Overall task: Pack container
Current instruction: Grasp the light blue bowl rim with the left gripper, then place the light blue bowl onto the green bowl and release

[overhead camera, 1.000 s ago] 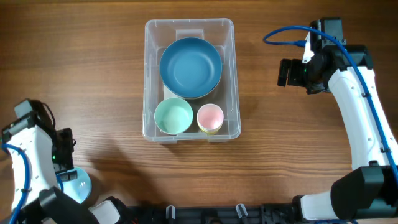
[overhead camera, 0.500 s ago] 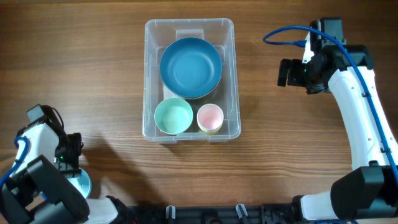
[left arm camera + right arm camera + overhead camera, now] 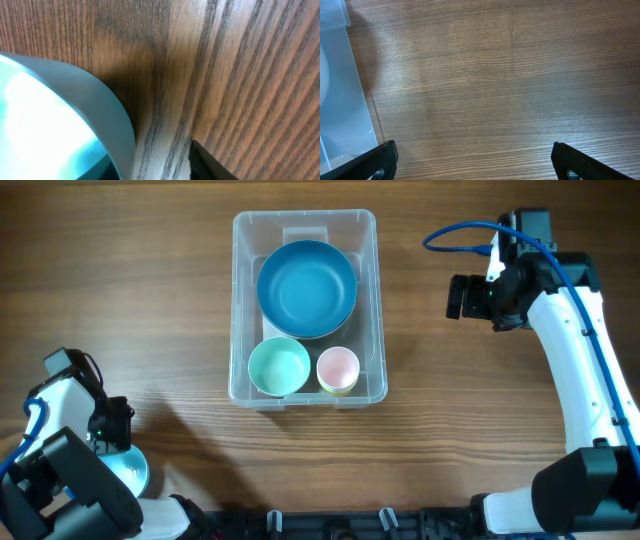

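Note:
The container (image 3: pixel 378 310), a clear plastic tub, stands at the table's middle and shows at the left edge of the right wrist view (image 3: pixel 340 100). Inside it lie a blue plate (image 3: pixel 306 288), a mint green bowl (image 3: pixel 279 366) and a pink cup (image 3: pixel 338 367). A light blue bowl (image 3: pixel 128 472) sits at the front left corner. My left gripper (image 3: pixel 150 167) straddles this bowl's rim (image 3: pixel 112 125), one finger inside and one outside, with a strip of wood showing between the rim and the outer finger (image 3: pixel 200 162). My right gripper (image 3: pixel 458 297) hangs open and holds nothing, to the right of the tub.
Bare wooden tabletop (image 3: pixel 495 75) lies under the right gripper. The light blue bowl sits close to the table's front edge, partly under my left arm (image 3: pixel 70 395).
My left arm has swung down over the light blue bowl and its jaws have narrowed around the rim. The right arm has not moved.

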Robot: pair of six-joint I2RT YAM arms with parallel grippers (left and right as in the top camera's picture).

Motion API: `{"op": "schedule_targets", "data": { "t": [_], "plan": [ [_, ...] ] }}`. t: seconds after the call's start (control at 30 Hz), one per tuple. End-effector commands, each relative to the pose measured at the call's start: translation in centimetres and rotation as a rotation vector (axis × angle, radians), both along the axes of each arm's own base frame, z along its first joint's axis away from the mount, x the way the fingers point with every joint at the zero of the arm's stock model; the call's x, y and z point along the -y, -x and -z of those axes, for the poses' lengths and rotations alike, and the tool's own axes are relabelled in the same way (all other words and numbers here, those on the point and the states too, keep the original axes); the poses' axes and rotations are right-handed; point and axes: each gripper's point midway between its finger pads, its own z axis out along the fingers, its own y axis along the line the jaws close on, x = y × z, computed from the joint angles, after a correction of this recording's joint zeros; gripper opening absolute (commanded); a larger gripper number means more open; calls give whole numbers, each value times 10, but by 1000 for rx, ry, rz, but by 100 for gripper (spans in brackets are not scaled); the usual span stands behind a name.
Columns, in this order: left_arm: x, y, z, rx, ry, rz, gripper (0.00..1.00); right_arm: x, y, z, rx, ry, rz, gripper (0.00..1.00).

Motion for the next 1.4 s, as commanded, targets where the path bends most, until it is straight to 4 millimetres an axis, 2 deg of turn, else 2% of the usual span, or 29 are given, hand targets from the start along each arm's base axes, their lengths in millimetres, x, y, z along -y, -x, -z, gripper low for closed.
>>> {"op": "schedule_targets", "data": {
  "t": [0.0,0.13,0.3,0.47,0.5,0.53,0.7,0.87,1.03,1.13,1.17,1.2,1.23,1.37],
  "plan": [
    [-5,-7,-3,22,-4,-6,33,-1,-3,0,1,-10,-4,99],
    [-8,-13,-6,34,-6,39,24,-1,-3,0,1,-11,-3,99],
    [-14,-25,-14,64,-14,76,23,-1,-3,0,2,-10,-4,99],
    [-14,-45,-27,149,2,125,22,-1,-3,0,2,-7,-3,100],
    [-15,-49,-32,166,-4,127,16,-1,-3,-1,2,-7,-2,99],
    [-16,-52,-36,184,-8,132,5,-1,-3,-1,2,-7,-2,99],
    [-15,-62,-56,248,-32,173,4,-1,-3,-1,2,-7,-3,100],
    [-1,-74,-79,304,-67,239,4,-1,-4,-1,4,-7,-2,99],
    [38,-109,-142,404,-115,469,4,-1,-4,-1,5,-7,-2,99],
    [83,-138,-204,498,-142,678,4,-1,-4,-1,5,-7,-2,99],
    [100,-145,-225,531,-145,737,4,-1,-4,-1,5,-7,-2,100],
    [110,-148,-236,548,-149,785,4,-1,-4,-1,5,-7,-2,100],
    [131,-154,-260,590,-157,865,4,-1,-4,-1,5,-7,-2,100],
    [195,-162,-314,689,-168,1137,4,-1,-4,-1,5,-8,-3,100]
  ]
}}
